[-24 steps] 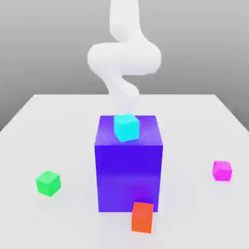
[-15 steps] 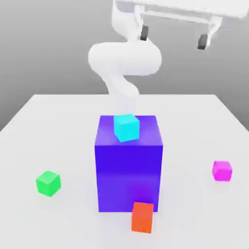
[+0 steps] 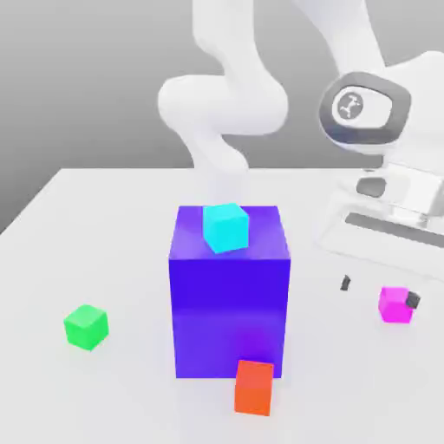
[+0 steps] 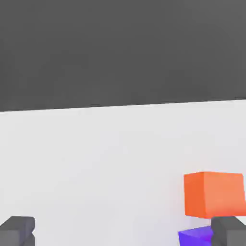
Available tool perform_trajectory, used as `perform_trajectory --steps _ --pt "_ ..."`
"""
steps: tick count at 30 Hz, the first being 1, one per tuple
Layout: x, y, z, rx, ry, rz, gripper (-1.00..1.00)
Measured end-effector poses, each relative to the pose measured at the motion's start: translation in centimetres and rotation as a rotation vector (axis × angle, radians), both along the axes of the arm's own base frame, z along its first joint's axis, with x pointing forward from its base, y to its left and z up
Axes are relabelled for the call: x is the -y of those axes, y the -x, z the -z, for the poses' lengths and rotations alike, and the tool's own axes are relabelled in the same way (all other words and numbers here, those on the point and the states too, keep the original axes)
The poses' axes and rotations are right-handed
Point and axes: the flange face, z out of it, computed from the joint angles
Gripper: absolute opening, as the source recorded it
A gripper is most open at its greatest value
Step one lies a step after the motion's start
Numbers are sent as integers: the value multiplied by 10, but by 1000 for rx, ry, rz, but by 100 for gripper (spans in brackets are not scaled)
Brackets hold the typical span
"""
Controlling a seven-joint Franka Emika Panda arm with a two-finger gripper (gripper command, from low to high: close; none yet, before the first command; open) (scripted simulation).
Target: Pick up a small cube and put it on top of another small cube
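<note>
Gripper (image 3: 378,290) is down at table level on the exterior view's right, fingers spread wide, holding nothing. Pink cube (image 3: 395,304) sits on the table (image 3: 104,225) by one fingertip (image 3: 412,300), not yet gripped. Lift and stacking both left.

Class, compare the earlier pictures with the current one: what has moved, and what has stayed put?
The gripper has come down from high above the table to the pink cube, its fingers open with the cube near one fingertip, nothing grasped. All the cubes and the blue block stayed where they were.
</note>
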Motion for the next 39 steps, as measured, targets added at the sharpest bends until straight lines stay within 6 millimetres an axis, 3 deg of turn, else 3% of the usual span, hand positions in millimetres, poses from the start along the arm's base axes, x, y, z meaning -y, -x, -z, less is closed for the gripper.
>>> perform_trajectory --steps 5,10,11,15,20,21,27,38,39 --pt "-33 58 43 -90 -79 6 0" --pt "-66 126 59 -186 -192 5 0" --pt "-69 132 62 -194 -206 6 0" --pt "-75 136 80 -202 -228 8 0" --pt "-73 138 117 -204 -222 8 0" --pt "-72 138 123 -204 -219 7 -100" --pt "-72 139 126 -204 -219 6 -100" --pt "-73 137 62 -202 -221 3 -100" --pt "-75 130 59 -199 -223 1 -100"
